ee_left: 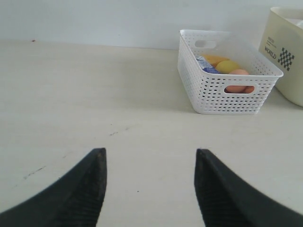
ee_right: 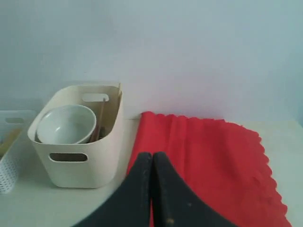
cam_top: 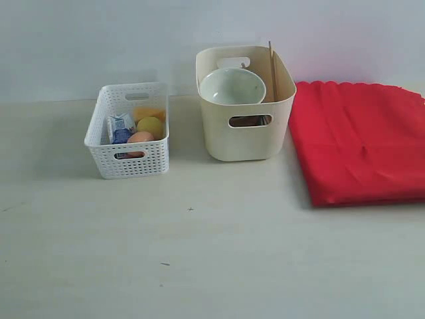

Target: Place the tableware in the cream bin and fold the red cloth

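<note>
Bowl (cam_top: 232, 86) and chopsticks (cam_top: 271, 66) sit in cream bin (cam_top: 246, 143); red cloth (cam_top: 362, 139) lies just beside it, toward right edge of table (cam_top: 199, 252). Left gripper (ee_left: 150, 156) jaws spread, right gripper (ee_right: 152, 158) jaws pressed together.

The exterior camera looks slightly down from the near side toward the far wall (cam_top: 99, 40), framing the white basket (cam_top: 133, 163), cream bin (cam_top: 246, 143) and red cloth (cam_top: 362, 143). The left wrist camera sits low at near left, facing the basket. The right wrist camera, near right, faces bin and cloth. All three views share the bin.
</note>
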Motion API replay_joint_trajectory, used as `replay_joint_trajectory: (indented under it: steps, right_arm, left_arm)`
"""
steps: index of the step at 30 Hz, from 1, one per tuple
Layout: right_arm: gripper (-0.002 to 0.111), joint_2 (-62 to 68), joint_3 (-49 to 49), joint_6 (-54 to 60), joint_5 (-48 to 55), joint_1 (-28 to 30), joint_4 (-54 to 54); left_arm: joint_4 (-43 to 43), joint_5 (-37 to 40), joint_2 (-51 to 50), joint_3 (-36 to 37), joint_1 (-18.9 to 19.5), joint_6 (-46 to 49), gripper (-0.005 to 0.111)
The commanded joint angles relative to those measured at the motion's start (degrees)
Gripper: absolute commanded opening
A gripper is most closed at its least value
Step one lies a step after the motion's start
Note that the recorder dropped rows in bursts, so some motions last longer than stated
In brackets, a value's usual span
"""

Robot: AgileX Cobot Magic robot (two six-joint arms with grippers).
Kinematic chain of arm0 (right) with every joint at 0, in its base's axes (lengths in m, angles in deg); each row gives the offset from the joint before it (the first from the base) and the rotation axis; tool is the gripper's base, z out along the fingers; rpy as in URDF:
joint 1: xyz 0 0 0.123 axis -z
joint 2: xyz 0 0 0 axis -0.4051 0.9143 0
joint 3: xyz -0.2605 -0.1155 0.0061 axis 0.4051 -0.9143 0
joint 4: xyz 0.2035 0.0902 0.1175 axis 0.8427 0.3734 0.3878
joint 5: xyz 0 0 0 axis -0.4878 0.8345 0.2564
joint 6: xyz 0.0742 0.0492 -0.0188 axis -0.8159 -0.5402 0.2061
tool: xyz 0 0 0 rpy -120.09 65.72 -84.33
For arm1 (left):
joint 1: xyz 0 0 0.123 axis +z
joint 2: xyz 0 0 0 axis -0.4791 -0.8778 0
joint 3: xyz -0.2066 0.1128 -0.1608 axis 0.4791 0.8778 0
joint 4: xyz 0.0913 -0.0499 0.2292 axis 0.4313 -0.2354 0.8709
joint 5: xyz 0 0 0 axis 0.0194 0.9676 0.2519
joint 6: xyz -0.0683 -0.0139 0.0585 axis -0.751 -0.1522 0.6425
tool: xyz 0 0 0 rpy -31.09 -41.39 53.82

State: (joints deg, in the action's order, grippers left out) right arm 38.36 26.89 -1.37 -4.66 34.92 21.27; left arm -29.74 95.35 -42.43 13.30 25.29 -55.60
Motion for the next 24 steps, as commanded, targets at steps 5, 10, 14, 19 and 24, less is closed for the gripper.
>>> replay_joint_trajectory:
  steps: [5,10,14,19,24]
  right_arm:
    - [0.0,-11.9,-4.0,0.7,-2.3,-8.8,-1.5]
    - [0.0,-16.1,-4.1,0.8,-1.4,-12.9,-1.5]
    - [0.0,-18.4,-4.1,3.9,-0.9,-13.6,-10.3]
    - [0.0,-19.7,-4.1,3.6,-1.0,-13.6,-10.7]
    - [0.0,-19.7,-4.1,7.1,-1.4,-13.6,-13.9]
  left_arm:
    - [-0.2,-0.7,0.3,0.1,0.1,-0.3,0.054]
    - [-0.2,-0.7,0.3,0.1,0.1,-0.3,0.054]
    - [-0.2,-0.7,0.3,0.1,0.1,-0.3,0.054]
    - [-0.2,-0.7,0.3,0.1,0.1,-0.3,0.054]
    - [-0.2,-0.7,0.3,0.1,0.1,-0.3,0.054]
